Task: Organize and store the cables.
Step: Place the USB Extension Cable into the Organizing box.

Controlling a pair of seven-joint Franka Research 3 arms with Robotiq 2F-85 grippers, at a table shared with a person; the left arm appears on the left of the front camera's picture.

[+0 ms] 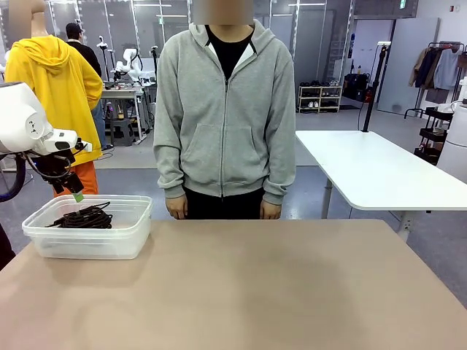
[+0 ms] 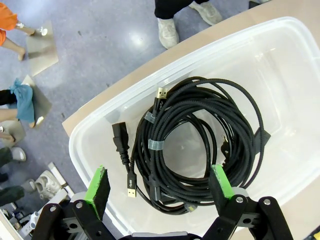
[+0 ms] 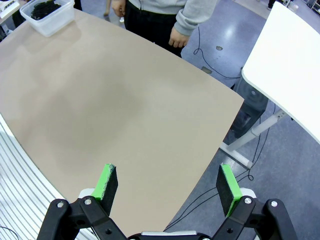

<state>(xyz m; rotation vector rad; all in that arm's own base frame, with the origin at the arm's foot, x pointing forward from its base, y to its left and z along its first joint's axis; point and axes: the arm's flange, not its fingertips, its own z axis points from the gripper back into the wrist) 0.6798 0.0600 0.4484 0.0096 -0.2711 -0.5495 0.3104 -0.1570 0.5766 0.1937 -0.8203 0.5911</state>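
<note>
While the left gripper [image 1: 73,191] hangs just above a clear plastic bin [image 1: 131,219] in the front view, the cables [image 1: 86,216] lie coiled inside that bin, directly below its fingertips. A person in a grey hoodie [image 1: 225,109] stands beyond the tan table [image 1: 255,284], arms down, well to the right of the gripper.

From the left wrist view, the left gripper [image 2: 160,186] stands wide apart with nothing between its green pads [image 2: 98,185]. The cables [image 2: 200,135] rest just ahead of the fingers, on the floor of the bin [image 2: 280,60], black loops bundled together with gold-tipped connectors and a chunky black plug at their left side.

From the right wrist view, the right gripper [image 3: 166,184] is also spread wide and empty, hovering over the table's [image 3: 110,100] edge. The bin [image 3: 52,22] with the cables [image 3: 45,8] sits far ahead of it, at the table's opposite corner, and the person's hand [image 3: 177,37] hangs beyond the far edge.
</note>
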